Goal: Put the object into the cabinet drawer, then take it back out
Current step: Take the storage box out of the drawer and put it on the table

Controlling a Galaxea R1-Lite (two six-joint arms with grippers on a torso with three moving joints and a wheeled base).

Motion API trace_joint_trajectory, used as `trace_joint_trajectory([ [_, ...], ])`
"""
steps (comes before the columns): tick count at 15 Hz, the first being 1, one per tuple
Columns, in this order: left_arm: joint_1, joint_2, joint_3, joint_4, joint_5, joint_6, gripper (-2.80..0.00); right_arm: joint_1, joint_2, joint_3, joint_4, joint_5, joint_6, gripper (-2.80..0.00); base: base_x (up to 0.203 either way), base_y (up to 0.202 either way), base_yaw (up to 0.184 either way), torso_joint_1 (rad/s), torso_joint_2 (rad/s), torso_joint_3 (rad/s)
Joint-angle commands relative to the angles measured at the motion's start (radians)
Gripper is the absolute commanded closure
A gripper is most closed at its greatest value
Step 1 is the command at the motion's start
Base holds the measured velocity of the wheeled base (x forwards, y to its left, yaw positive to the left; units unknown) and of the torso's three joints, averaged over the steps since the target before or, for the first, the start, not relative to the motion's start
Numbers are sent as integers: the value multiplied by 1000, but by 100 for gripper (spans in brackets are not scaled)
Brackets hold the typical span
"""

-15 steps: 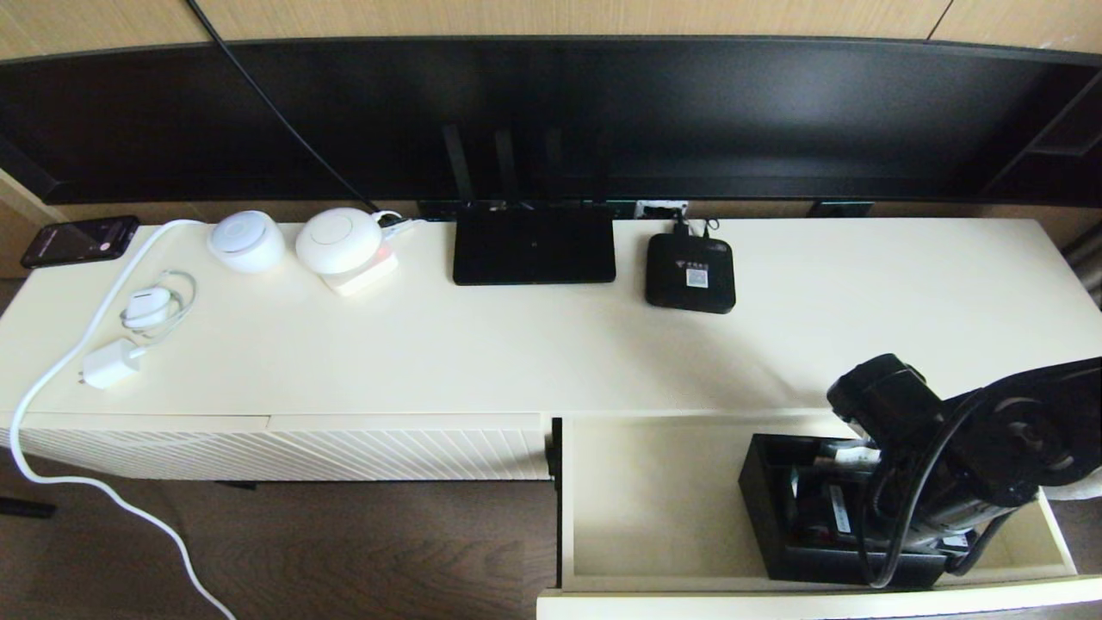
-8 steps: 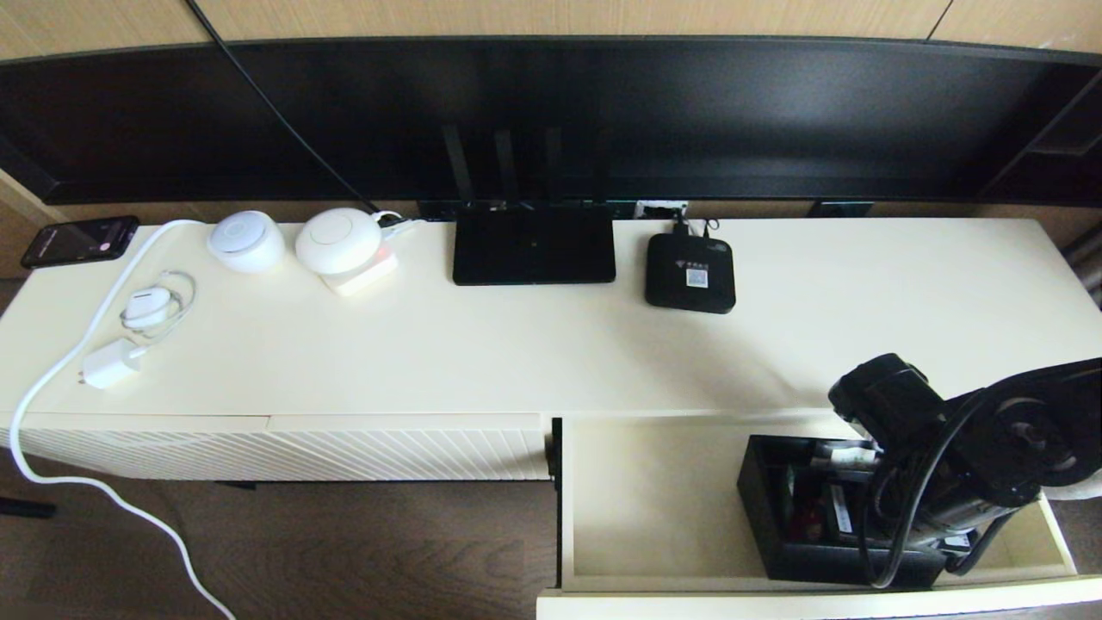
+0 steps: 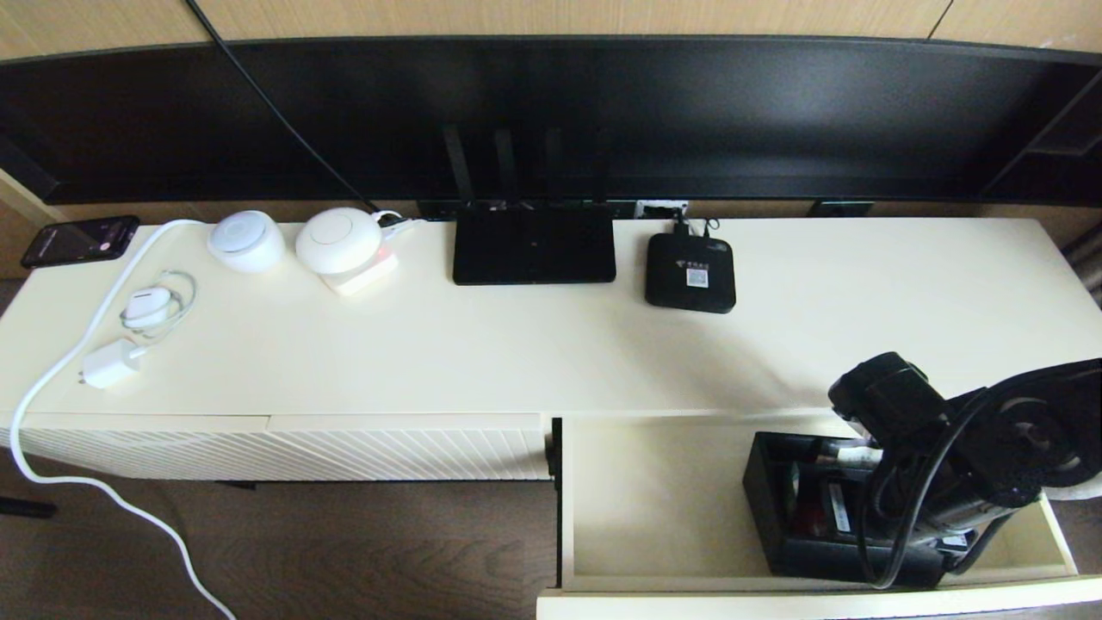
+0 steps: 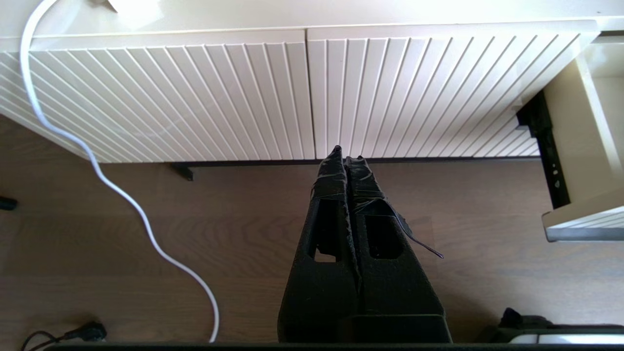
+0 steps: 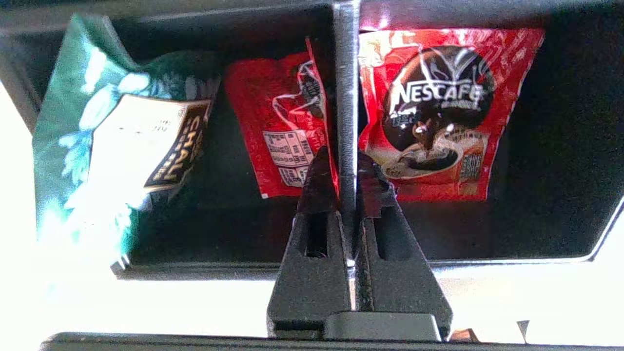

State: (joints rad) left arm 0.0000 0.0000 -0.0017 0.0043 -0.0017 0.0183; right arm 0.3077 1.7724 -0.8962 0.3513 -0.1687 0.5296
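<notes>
The cabinet drawer [image 3: 654, 504] stands pulled out at the front right, its cream side wall [image 4: 580, 146] also showing in the left wrist view. The black organizer box [image 3: 775, 517] sits in the drawer's right half. My right arm [image 3: 938, 456] reaches down into it and hides the fingers in the head view. In the right wrist view my right gripper [image 5: 347, 161] is shut on the box's upright middle divider [image 5: 347, 83], with red packets [image 5: 429, 112] on both sides and a green packet [image 5: 112, 146] further off. My left gripper [image 4: 347, 152] is shut and empty, parked low over the wooden floor.
On the cabinet top stand a flat black router [image 3: 534, 245], a small black box with a sticker [image 3: 690, 273], two white round devices [image 3: 340, 239], a charger with white cable [image 3: 108, 363] and a phone [image 3: 79, 239]. A diagonal-ribbed panel [image 3: 284, 452] lies left of the drawer.
The box held by my right gripper has shifted a touch to the right and up inside the drawer. Nothing else has moved.
</notes>
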Motion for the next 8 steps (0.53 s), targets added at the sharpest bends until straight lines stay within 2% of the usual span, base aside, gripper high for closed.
trace_joint_trajectory([
  [1, 0, 2, 0, 0, 0, 0, 0, 2, -28, -3, 2, -2, 0, 0, 0, 0, 0, 0, 0, 0],
  [8, 0, 2, 0, 0, 0, 0, 0, 19, -90, 23, 11, -5, -5, 0, 0, 0, 0, 0, 0, 0],
])
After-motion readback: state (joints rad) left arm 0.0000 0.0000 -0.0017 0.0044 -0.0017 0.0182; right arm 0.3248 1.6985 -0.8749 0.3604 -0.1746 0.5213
